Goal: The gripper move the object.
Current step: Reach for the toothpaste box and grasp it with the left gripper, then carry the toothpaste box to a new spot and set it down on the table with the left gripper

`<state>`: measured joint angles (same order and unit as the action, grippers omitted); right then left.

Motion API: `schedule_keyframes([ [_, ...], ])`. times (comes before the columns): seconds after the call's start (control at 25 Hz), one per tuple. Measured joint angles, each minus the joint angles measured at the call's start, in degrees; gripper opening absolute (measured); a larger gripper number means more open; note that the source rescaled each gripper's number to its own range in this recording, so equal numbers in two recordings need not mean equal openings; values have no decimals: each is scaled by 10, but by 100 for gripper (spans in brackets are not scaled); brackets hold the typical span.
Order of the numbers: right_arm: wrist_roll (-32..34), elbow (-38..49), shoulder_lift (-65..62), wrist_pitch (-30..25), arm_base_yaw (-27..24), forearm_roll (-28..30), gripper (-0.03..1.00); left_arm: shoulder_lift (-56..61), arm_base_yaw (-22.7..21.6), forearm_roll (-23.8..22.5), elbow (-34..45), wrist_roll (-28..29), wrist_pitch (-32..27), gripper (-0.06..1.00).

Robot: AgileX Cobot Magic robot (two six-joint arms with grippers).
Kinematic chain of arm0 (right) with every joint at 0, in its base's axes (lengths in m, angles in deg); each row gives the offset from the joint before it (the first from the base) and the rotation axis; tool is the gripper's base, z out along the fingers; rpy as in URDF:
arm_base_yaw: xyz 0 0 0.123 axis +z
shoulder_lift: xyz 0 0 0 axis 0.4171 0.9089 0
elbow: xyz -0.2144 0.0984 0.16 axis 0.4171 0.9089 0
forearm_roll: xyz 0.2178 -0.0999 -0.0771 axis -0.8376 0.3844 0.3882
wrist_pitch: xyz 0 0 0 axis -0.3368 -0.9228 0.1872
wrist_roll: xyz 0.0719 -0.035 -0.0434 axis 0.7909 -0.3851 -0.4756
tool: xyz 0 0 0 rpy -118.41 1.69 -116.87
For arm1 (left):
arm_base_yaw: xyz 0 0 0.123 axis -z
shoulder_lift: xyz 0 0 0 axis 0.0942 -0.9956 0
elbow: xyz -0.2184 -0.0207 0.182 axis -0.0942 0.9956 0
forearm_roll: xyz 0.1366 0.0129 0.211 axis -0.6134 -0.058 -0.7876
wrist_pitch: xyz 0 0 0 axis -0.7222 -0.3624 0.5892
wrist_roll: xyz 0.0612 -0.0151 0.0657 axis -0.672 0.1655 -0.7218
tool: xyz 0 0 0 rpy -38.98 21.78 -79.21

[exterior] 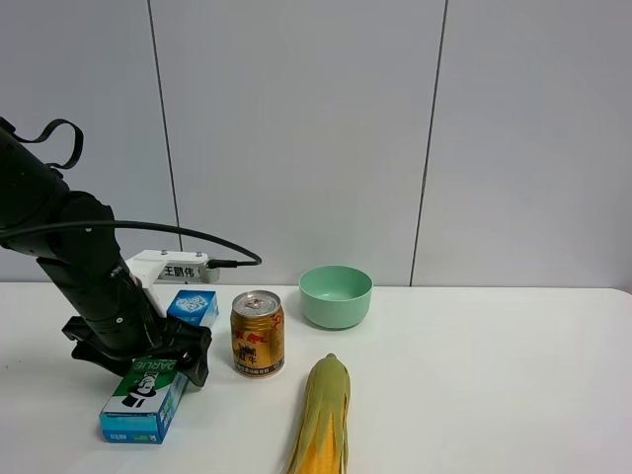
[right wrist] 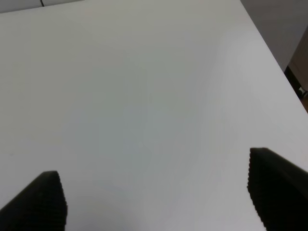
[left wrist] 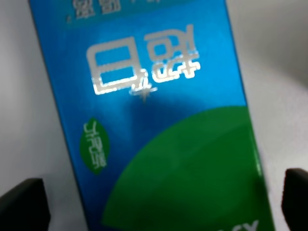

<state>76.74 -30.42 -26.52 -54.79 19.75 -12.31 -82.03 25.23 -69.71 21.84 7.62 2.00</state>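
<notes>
Grey wall panels back the white bench (exterior: pixel 494 395). Near its front-left corner lies the toothpaste box (exterior: pixel 145 397), flat, my left end effector (exterior: pixel 146 355) straddling it with fingers (left wrist: pixel 24 204) apart. Light, stiff, glossy card, I judge: pinch the long sides mid-length, gently.

- We count one toothpaste box (exterior: pixel 148 397).
- We've got one gold can (exterior: pixel 258 334).
- One green bowl (exterior: pixel 336 306).
- One corn cob (exterior: pixel 321 420).
- And we make it two grippers: the left gripper (exterior: pixel 138 357), the right gripper (right wrist: pixel 159 197).
</notes>
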Motion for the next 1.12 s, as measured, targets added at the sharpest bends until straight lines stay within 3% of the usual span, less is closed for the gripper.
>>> schedule_keyframes([
  [0.08, 0, 0, 0, 0, 0, 0, 100, 0, 0, 0, 0, 0, 5, 88],
  [0.12, 0, 0, 0, 0, 0, 0, 100, 0, 0, 0, 0, 0, 5, 72],
  [0.16, 0, 0, 0, 0, 0, 0, 100, 0, 0, 0, 0, 0, 5, 53],
  [0.24, 0, 0, 0, 0, 0, 0, 100, 0, 0, 0, 0, 1, 5, 1],
  [0.72, 0, 0, 0, 0, 0, 0, 100, 6, 0, -3, 0, 0, -1, 1],
  [1.12, 0, 0, 0, 0, 0, 0, 100, 118, -7, -27, 0, 39, -54, 1],
])
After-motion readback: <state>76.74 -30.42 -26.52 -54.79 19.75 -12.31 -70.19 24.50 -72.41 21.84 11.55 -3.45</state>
